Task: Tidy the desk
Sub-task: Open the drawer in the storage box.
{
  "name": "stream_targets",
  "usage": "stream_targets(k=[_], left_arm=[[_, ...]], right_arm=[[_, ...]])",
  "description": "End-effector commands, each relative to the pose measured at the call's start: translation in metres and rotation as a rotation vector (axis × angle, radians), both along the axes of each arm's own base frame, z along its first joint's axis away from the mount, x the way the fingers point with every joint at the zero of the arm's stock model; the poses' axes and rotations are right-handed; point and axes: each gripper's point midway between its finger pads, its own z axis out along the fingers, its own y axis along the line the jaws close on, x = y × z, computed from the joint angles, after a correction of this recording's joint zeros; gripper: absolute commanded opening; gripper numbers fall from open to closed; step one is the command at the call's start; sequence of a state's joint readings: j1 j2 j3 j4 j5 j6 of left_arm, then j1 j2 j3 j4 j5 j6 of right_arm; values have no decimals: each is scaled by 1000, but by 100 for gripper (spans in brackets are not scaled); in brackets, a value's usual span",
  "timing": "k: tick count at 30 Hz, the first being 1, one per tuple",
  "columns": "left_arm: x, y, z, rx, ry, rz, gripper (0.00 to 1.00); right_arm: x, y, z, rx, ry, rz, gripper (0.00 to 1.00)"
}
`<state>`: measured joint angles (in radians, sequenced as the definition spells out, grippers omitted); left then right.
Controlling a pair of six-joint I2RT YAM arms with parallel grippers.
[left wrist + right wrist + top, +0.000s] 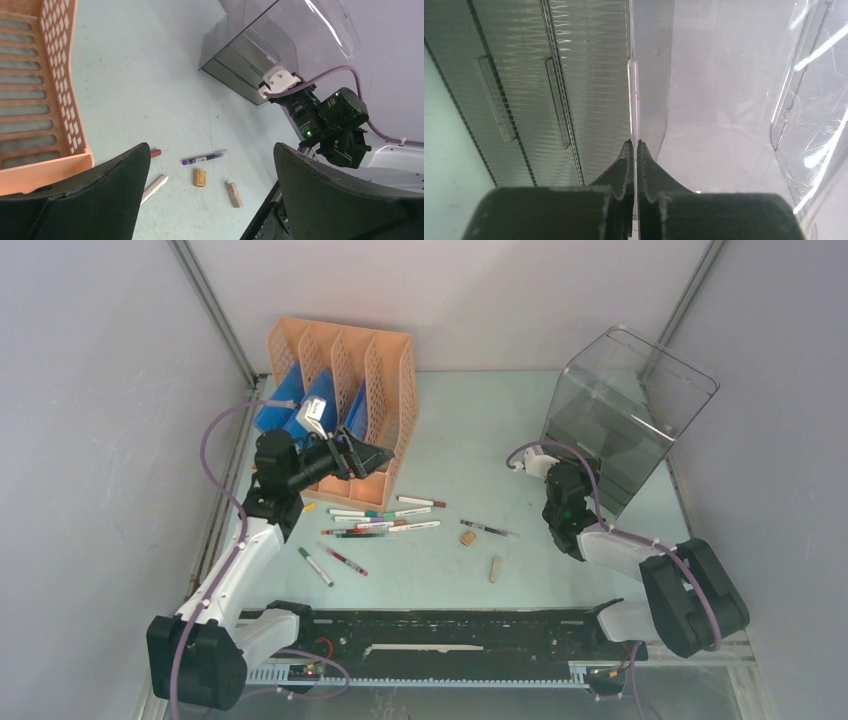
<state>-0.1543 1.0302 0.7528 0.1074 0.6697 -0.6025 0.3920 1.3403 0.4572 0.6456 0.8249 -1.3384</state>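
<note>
right gripper [634,146]: jaws pinched on top drawer handle of clear drawer box [640,390], probably to pull the drawer open | left gripper [375,456]: jaws wide, empty | tabletop [470,430]: below both arms, markers [385,520] strewn mid-front

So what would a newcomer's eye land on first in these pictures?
Probably the clear drawer box at the back right, set at an angle, with the right end effector pinched shut on a drawer's clear handle. Next, the orange file rack at back left, and the loose markers scattered on the desk in front of it.
</note>
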Motion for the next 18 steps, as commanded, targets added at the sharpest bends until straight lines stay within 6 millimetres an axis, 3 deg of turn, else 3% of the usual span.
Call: stream_targets(k=[1, 8, 14, 18], left_arm=[[-4, -12, 15, -43, -42, -72, 100], [-13, -46, 9, -83, -14, -168, 100], [-16, -95, 17, -147, 12, -241, 100], [-8, -133, 32, -285, 27, -263, 100]], right_arm=[[-5, 20, 29, 43, -71, 57, 0], [-22, 51, 52, 101, -87, 124, 0], [-29, 59, 62, 135, -99, 143, 0], [-31, 60, 61, 146, -99, 145, 0]])
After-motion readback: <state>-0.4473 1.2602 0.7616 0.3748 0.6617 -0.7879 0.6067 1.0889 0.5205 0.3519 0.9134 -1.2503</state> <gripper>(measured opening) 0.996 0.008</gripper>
